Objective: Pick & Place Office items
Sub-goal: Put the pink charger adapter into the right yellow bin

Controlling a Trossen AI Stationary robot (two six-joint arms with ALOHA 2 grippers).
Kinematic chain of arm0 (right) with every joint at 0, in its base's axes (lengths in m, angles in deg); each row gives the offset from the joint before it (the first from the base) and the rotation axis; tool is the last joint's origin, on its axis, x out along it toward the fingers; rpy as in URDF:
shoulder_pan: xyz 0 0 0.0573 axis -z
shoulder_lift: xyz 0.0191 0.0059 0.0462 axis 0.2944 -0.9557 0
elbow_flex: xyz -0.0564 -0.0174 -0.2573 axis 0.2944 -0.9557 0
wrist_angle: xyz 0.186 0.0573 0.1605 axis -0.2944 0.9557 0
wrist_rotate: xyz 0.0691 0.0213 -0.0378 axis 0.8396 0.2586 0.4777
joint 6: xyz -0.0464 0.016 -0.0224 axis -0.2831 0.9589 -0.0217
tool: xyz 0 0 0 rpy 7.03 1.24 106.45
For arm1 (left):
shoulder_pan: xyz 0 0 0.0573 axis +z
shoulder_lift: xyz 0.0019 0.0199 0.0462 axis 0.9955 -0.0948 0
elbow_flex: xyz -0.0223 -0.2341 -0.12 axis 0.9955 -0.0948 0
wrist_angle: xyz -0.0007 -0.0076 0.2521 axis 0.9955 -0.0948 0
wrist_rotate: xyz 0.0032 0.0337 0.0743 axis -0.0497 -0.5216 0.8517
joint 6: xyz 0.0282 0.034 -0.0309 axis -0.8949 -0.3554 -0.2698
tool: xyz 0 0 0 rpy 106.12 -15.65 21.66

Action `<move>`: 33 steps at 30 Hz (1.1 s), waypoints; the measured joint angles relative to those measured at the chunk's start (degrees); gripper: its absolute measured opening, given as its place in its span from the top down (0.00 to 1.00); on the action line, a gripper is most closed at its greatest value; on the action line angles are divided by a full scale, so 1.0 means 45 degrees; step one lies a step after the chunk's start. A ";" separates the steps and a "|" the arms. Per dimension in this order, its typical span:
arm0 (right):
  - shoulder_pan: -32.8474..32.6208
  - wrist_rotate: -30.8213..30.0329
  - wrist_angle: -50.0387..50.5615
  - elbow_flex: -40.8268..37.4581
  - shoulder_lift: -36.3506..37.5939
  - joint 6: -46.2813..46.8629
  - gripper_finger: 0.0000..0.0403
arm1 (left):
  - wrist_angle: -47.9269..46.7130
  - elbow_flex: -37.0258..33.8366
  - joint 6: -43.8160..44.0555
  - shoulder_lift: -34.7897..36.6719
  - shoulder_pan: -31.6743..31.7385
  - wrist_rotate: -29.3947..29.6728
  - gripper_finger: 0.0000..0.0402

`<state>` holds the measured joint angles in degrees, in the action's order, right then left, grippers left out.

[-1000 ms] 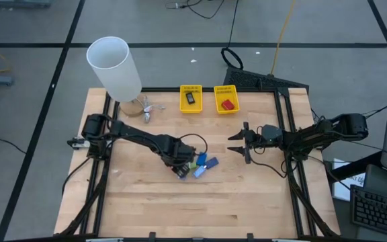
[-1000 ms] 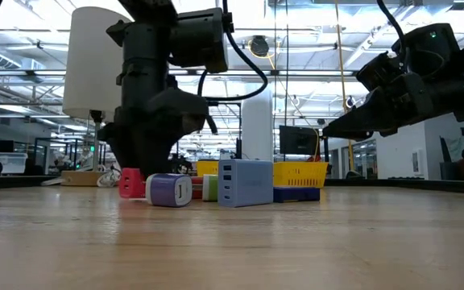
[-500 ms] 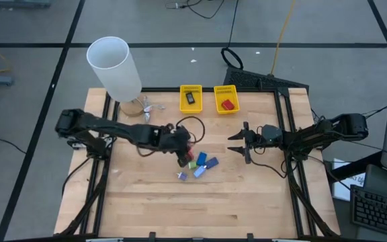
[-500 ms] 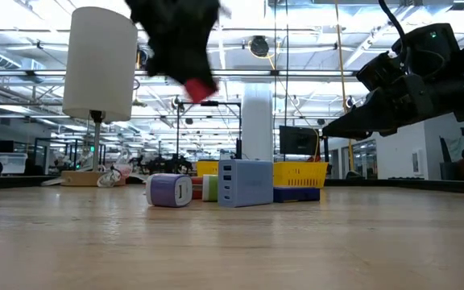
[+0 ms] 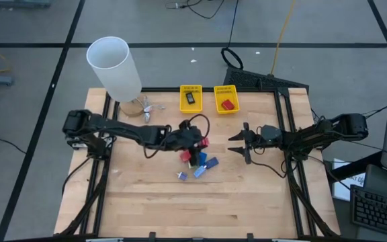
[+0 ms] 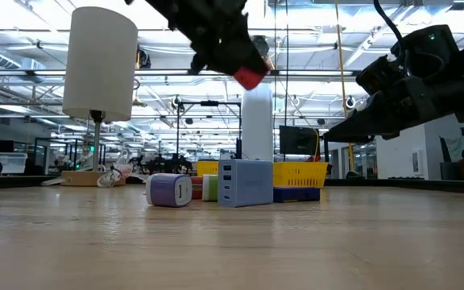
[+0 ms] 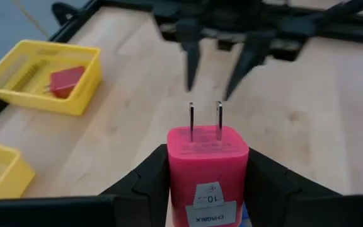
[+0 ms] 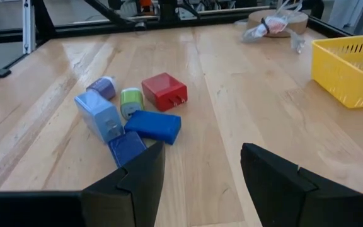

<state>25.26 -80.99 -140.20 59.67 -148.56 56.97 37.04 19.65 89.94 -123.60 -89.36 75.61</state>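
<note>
My left gripper (image 5: 199,140) hangs above the table's middle, shut on a pink-red charger plug (image 7: 208,170), which also shows high in the low view (image 6: 250,76). Below it lie the other office items (image 5: 197,165) in a small huddle: a red cube (image 8: 164,90), a green one (image 8: 131,99), a light blue block (image 8: 98,115), a flat blue one (image 8: 153,126) and a purple one (image 8: 104,86). My right gripper (image 5: 237,143) waits open to their right, above the wood (image 8: 200,183). My left gripper pinches the charger's body by its two opposite side faces (image 7: 175,173), one finger (image 7: 147,183) on each side. The fingers come slanting from the table's left. The plug is lifted clear, its two prongs (image 7: 205,121) pointing away from the gripper toward the right arm.
Two yellow mesh baskets stand at the far edge: the left one (image 5: 191,99) holds a black item (image 5: 189,98), the right one (image 5: 226,99) a red item (image 5: 228,104). A tall white cylinder (image 5: 113,66) stands at the far left corner beside some clutter (image 5: 142,107).
My left gripper, down at the left end of the huddle a second ago, has risen with the pink-red charger and carried it toward the table's right and slightly toward the far edge. The charger has left the wood and is now high above the other items.
</note>
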 joint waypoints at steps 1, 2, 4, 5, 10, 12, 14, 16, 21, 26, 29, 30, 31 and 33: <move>0.0000 0.0000 0.0004 0.0000 0.0000 0.0000 0.51 | -0.0009 -0.0009 -0.0033 0.0000 0.0101 0.0014 0.62; 0.0000 0.0000 0.0023 0.0000 0.0000 0.0000 0.51 | 0.0106 -0.0053 -0.0100 0.0009 0.0170 0.0027 0.62; 0.0000 0.0000 0.0034 0.0000 0.0000 0.0000 0.51 | 0.0659 -0.0358 -0.0233 0.0060 0.0299 -0.0010 0.62; 0.0000 0.0002 0.0036 0.0000 0.0000 0.0005 0.51 | 0.1049 -0.0612 -0.0242 0.0101 0.0385 -0.0142 0.62; 0.0000 0.0000 0.0341 0.0000 0.0000 0.0268 0.51 | 0.4470 -0.2635 0.0203 0.0146 0.0913 -0.1405 0.62; 0.0000 0.0000 0.0480 0.0005 0.0000 0.0287 0.51 | 0.5483 -0.3577 0.0462 0.0306 0.1079 -0.1656 0.62; 0.0000 -0.0003 0.0597 0.0000 0.0000 0.0287 0.51 | 0.6204 -0.4372 0.0673 0.0664 0.1239 -0.1738 0.62; 0.0000 -0.0005 0.0532 0.0003 0.0000 0.0287 0.51 | 0.7090 -0.5092 0.0722 0.1271 0.1406 -0.1732 0.62; 0.0000 -0.0065 0.0063 0.0000 0.0000 0.0160 0.51 | 1.0264 -0.7035 0.0258 0.2654 0.1849 -0.2473 0.62; -0.0011 -0.0068 -0.1146 0.0017 -0.0024 -0.2114 0.51 | 1.4580 -0.8421 0.1637 0.1972 0.2776 -0.4011 0.62; -0.0473 -0.0898 -0.1266 0.0392 -0.0153 -0.3726 0.51 | 1.5570 -0.8488 0.2486 0.1255 0.2694 -0.4951 0.62; -0.0772 -0.1410 -0.1218 0.0595 -0.0160 -0.4263 0.51 | 1.5705 -0.8286 0.2558 0.1006 0.2605 -0.5068 0.62; -0.1064 -0.1857 -0.1085 0.0842 -0.0197 -0.4826 0.51 | 1.5770 -0.8140 0.2580 0.0823 0.2515 -0.5067 0.62; -0.1638 -0.2802 -0.0726 0.1570 -0.0537 -0.5877 0.49 | 1.5643 -0.7868 0.2650 0.0416 0.2351 -0.5051 0.62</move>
<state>17.89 -93.60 -143.46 66.74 -150.98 30.52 107.43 -15.76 101.87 -121.73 -78.78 52.88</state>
